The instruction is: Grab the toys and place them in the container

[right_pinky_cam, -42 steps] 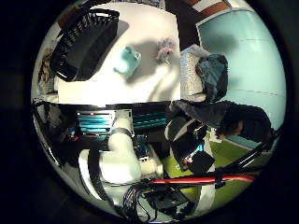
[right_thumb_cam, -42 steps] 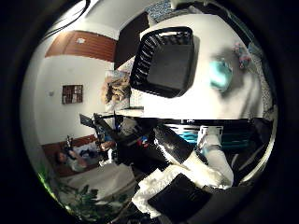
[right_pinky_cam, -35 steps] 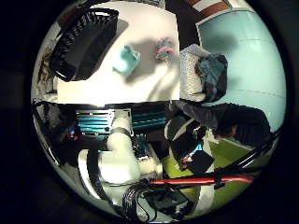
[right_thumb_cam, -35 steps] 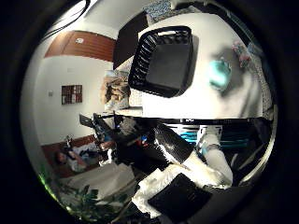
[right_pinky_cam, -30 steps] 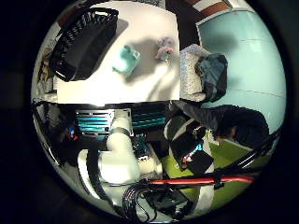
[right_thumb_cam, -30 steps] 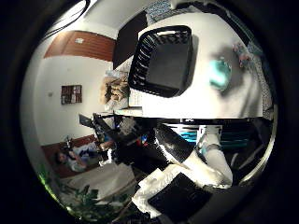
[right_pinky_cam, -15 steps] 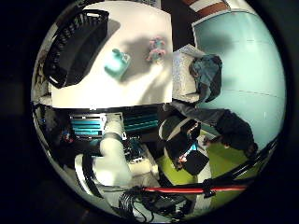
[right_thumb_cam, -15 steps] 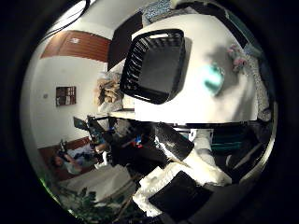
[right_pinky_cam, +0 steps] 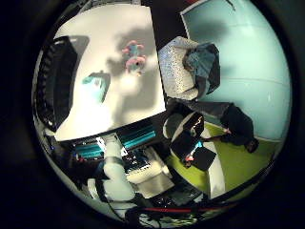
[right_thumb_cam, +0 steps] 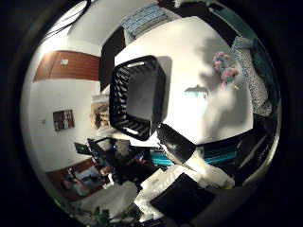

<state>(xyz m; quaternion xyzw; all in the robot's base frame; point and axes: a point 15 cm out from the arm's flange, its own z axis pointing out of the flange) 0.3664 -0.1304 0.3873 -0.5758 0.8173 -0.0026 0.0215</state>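
Observation:
A teal toy (right_pinky_cam: 97, 86) lies on the white table (right_pinky_cam: 143, 100), between the black slatted basket (right_thumb_cam: 137, 97) and a pink and teal soft toy (right_pinky_cam: 134, 57). The basket stands upright near one end of the table and nothing shows inside it. The two toys lie apart from each other and outside the basket. My hand looks down from well above the table and touches none of them. The white arm (right_pinky_cam: 114, 179) and a black part (right_thumb_cam: 175, 142) show beside the table's edge.
An armchair (right_pinky_cam: 178, 71) with a dark cloth draped over it stands close to the table's side nearest the pink toy. Teal-fronted equipment (right_pinky_cam: 138, 136) sits below the table edge by the arm. Beyond lie a green wall and a teal wall.
The whole picture has shifted and turned, so the camera has moved over the table. Both toys and the basket keep their places on the table.

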